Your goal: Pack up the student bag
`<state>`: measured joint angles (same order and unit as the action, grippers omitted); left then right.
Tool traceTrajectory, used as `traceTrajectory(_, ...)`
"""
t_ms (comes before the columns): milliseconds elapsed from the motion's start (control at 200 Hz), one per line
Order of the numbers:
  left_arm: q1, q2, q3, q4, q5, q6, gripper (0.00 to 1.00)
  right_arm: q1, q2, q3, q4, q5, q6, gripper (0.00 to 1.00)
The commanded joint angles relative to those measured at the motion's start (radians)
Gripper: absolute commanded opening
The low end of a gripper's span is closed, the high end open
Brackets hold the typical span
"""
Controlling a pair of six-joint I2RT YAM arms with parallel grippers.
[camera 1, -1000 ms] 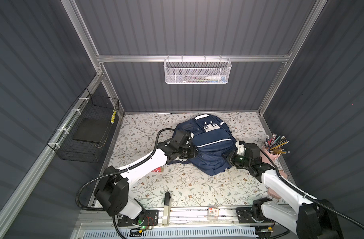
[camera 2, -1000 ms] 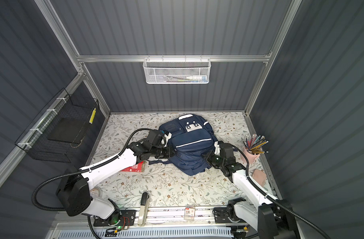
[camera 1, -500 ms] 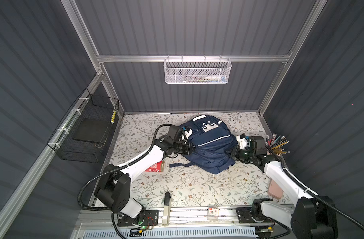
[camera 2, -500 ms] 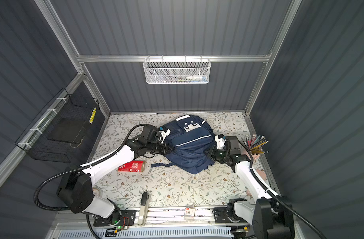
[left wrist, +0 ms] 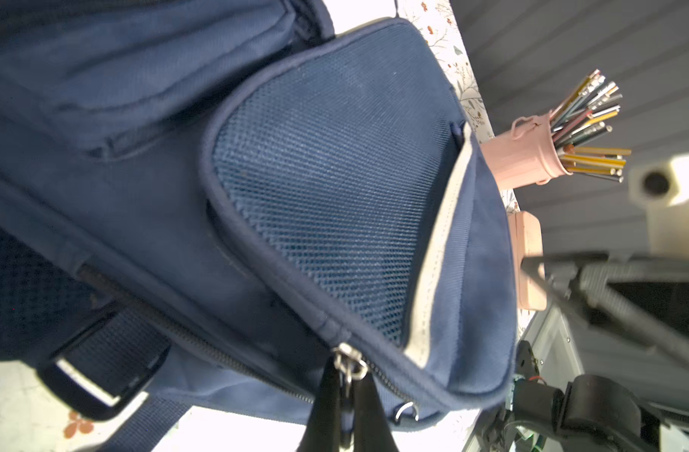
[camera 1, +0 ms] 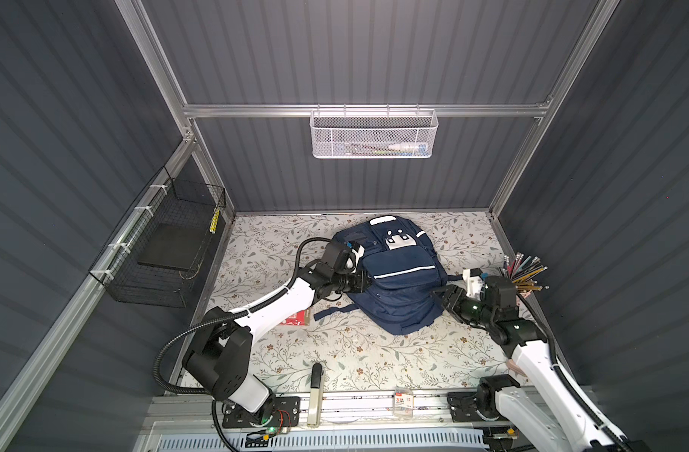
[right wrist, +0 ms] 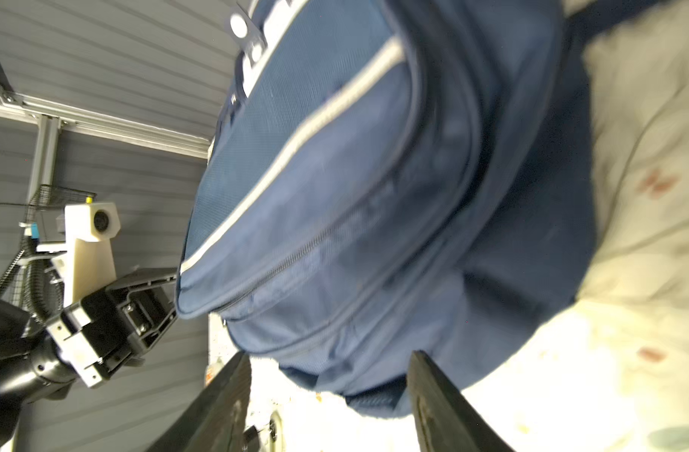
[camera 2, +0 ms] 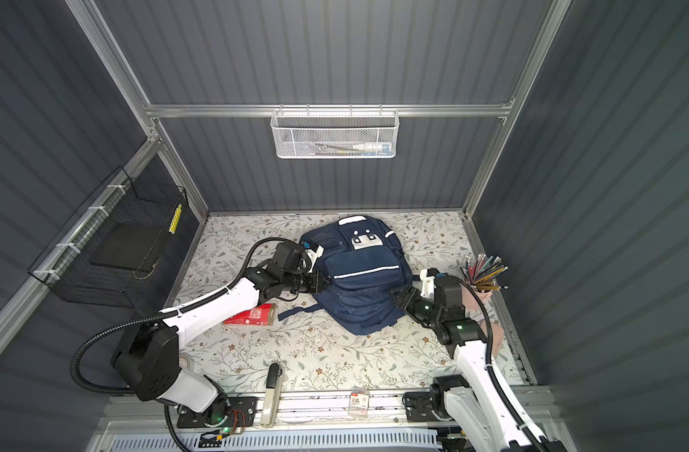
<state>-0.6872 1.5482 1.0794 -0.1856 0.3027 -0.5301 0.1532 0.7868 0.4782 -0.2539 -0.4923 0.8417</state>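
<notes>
Zip step, likely: left gripper pinched zip pull at 9 o'clock of bag; right gripper gaped wide, empty, at 4 o'clock. Next: hold bag, drag zip along.

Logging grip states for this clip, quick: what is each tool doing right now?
Left tool: closed on the bag's zip pull.
Right tool: open, with the bag's edge between its jaws, not gripped.
</notes>
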Motion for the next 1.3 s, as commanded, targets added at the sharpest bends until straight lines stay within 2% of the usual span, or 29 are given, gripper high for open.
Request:
traceTrajectory(0,-0.034,-0.011,0.001,0.090,-0.014,-0.087,0.00,0.121,-0.028,-0.092,0.095,0.076,0.226,0.65)
traceTrajectory(70,-0.053,-0.004,0.013,0.098,-0.016,-0.101,0.00,0.197,-0.018,-0.124,0.177,0.132,0.288,0.66)
traceTrajectory(170,-0.089,0.001,0.023,0.098,-0.037,-0.108,0.00,0.237,0.042,-0.094,0.234,0.197,0.286,0.71)
traceTrajectory(350,-0.141,0.006,-0.005,0.142,-0.040,-0.152,0.00,0.260,0.231,-0.028,0.384,0.167,0.303,0.73)
traceTrajectory(495,-0.166,-0.008,-0.016,0.135,-0.063,-0.156,0.00,0.263,0.321,-0.025,0.481,0.122,0.309,0.66)
traceTrajectory(545,-0.166,-0.012,-0.024,0.135,-0.064,-0.159,0.00,0.271,0.295,-0.030,0.472,0.145,0.302,0.66)
traceTrajectory(640,-0.167,-0.028,-0.034,0.127,-0.069,-0.159,0.00,0.267,0.251,0.005,0.316,0.239,0.229,0.68)
traceTrajectory(670,-0.167,-0.035,-0.035,0.122,-0.069,-0.159,0.00,0.257,0.244,0.001,0.300,0.257,0.198,0.63)
traceTrajectory(690,-0.166,-0.040,-0.036,0.120,-0.069,-0.159,0.00,0.247,0.246,-0.007,0.302,0.259,0.185,0.52)
traceTrajectory(720,-0.167,-0.047,-0.033,0.114,-0.069,-0.160,0.00,0.223,0.259,-0.019,0.310,0.246,0.162,0.27)
traceTrajectory(740,-0.166,-0.051,-0.030,0.106,-0.069,-0.158,0.00,0.200,0.271,-0.024,0.311,0.224,0.146,0.15)
traceTrajectory(795,-0.166,-0.063,-0.022,0.075,-0.076,-0.154,0.00,0.137,0.301,-0.039,0.304,0.168,0.110,0.00)
traceTrajectory(865,-0.165,-0.080,-0.018,0.043,-0.105,-0.133,0.00,0.067,0.296,-0.085,0.329,0.084,0.092,0.00)
traceTrajectory(981,-0.149,-0.077,-0.017,-0.043,-0.163,-0.066,0.00,-0.015,0.264,-0.071,0.216,0.064,-0.007,0.00)
traceTrajectory(1066,-0.106,-0.074,-0.031,-0.058,-0.128,-0.015,0.00,-0.062,0.269,-0.033,0.125,0.057,-0.087,0.00)
traceTrajectory(1146,-0.074,-0.071,-0.030,-0.094,-0.086,0.057,0.00,-0.152,0.313,-0.002,0.076,-0.015,-0.157,0.00)
traceTrajectory(1231,-0.056,-0.083,-0.023,-0.155,-0.105,0.133,0.00,-0.238,0.375,0.013,0.067,-0.080,-0.203,0.00)
traceTrajectory(1296,-0.030,-0.101,-0.034,-0.169,-0.120,0.157,0.00,-0.263,0.404,0.035,0.046,-0.087,-0.238,0.00)
